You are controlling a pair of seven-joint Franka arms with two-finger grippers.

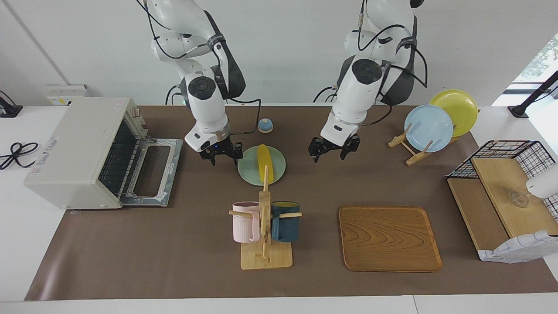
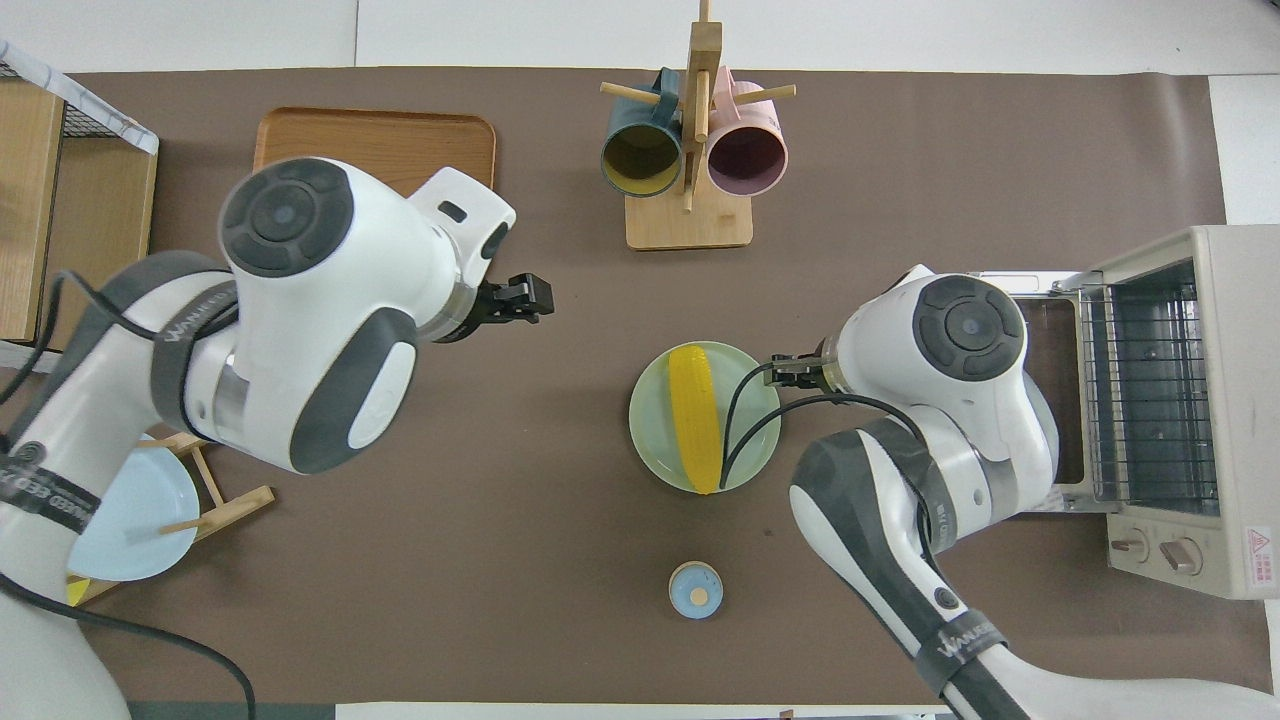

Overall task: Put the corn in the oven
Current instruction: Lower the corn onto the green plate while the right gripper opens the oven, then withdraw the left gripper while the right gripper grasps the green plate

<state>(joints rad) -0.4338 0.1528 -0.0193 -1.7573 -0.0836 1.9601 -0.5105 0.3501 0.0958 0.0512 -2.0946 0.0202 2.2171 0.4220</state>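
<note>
The bright yellow corn cob lies untouched on a pale green round plate mid-counter, the right claw spread wide beside it, the off-white toaster oven open-doored to receive it, and the left claw wide, waiting.

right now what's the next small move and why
Probably bring the right gripper over the corn and lower it to grasp. It hangs open beside the green plate holding the corn, and the oven door is already down.
</note>
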